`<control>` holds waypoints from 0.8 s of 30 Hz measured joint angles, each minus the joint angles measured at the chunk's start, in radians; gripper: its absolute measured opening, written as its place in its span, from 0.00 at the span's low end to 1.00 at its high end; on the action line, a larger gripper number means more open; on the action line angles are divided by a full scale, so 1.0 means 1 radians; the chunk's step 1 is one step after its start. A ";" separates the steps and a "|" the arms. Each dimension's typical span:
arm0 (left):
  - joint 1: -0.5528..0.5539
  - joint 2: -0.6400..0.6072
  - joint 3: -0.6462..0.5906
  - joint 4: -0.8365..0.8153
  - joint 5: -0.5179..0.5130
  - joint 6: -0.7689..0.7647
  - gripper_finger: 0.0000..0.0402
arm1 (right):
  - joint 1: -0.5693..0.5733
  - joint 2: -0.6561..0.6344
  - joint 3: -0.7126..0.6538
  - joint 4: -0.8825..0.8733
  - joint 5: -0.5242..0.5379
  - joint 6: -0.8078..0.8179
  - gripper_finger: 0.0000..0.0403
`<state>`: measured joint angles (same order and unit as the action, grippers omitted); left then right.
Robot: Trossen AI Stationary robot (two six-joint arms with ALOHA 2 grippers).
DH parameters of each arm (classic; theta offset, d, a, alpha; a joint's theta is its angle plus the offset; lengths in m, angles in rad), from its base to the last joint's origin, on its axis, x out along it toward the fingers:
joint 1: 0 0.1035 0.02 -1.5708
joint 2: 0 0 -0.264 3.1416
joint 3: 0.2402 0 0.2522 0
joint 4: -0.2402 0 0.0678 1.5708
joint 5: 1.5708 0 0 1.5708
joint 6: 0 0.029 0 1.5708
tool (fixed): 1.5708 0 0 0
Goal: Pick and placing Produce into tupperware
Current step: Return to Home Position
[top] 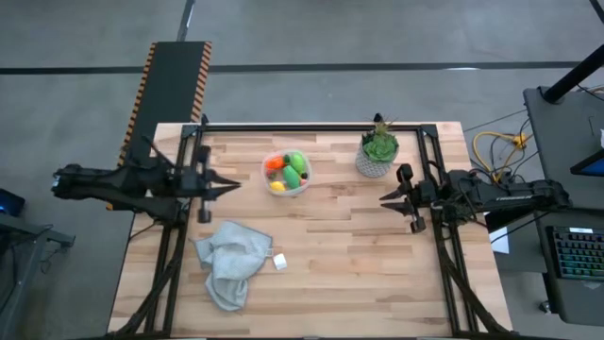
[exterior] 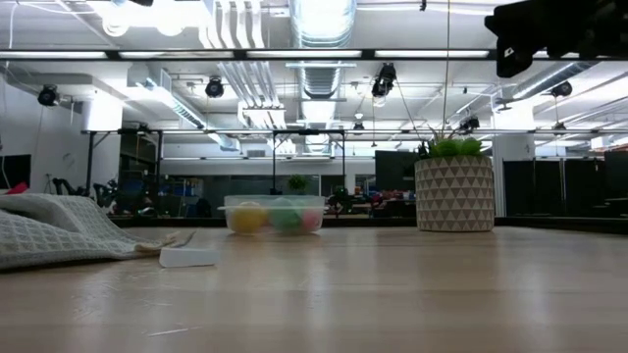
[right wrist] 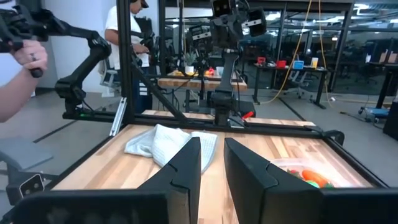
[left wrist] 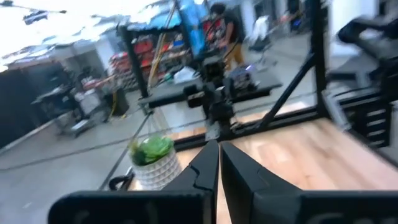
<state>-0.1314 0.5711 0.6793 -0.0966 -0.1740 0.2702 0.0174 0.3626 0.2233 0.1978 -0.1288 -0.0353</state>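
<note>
Produce (top: 289, 170) is sitting in the clear tub (top: 265, 174), toward 12 o'clock on the table (top: 359, 274). Left gripper (top: 234, 185) hangs at the tub's 9 o'clock, fingers pinched together, empty. Right gripper (top: 385, 200) is out around 4 o'clock, fingers slightly apart, holding nothing.

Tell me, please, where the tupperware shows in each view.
High view: tupperware upper middle, left of the plant pot.
Low view: tupperware left of centre.
Left wrist view: not in it.
Right wrist view: tupperware lower right.
Shared landmark: grey cloth, missing from left wrist.
</note>
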 joint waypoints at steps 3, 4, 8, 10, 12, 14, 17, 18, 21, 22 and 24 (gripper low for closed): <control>-0.001 -0.064 -0.054 -0.022 0.043 -0.001 0.00 | 0.000 0.000 -0.002 0.000 0.000 0.000 0.16; -0.001 -0.084 -0.074 -0.034 0.044 -0.001 0.00 | 0.000 0.000 -0.003 -0.002 0.000 0.000 0.16; 0.000 -0.214 -0.158 -0.051 0.035 -0.017 0.00 | 0.000 0.001 -0.004 -0.008 0.000 -0.003 0.16; 0.000 -0.276 -0.199 -0.046 0.042 -0.049 0.00 | 0.000 0.001 -0.004 -0.009 0.000 -0.004 0.16; 0.000 -0.341 -0.244 -0.060 0.042 -0.085 0.00 | 0.000 0.001 -0.005 -0.015 0.000 -0.009 0.16; 0.000 -0.392 -0.304 -0.038 0.042 -0.104 0.00 | 0.000 0.001 -0.005 -0.023 0.000 -0.021 0.16; 0.000 -0.454 -0.375 -0.008 0.038 -0.109 0.00 | 0.000 0.001 -0.006 -0.023 0.000 -0.029 0.16; 0.000 -0.471 -0.390 0.003 0.037 -0.115 0.00 | 0.000 0.001 -0.006 -0.023 0.000 -0.029 0.16; 0.000 -0.511 -0.426 0.006 0.015 -0.134 0.00 | 0.000 0.001 -0.006 -0.024 0.000 -0.029 0.16; 0.000 -0.520 -0.435 -0.001 0.012 -0.137 0.00 | 0.000 0.001 -0.006 -0.024 0.000 -0.029 0.16; 0.000 -0.531 -0.452 -0.002 0.011 -0.156 0.00 | 0.000 0.001 -0.007 -0.026 0.000 -0.029 0.16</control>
<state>-0.1310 0.0396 0.2271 -0.0990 -0.1628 0.1147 0.0174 0.3634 0.2160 0.1722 -0.1291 -0.0643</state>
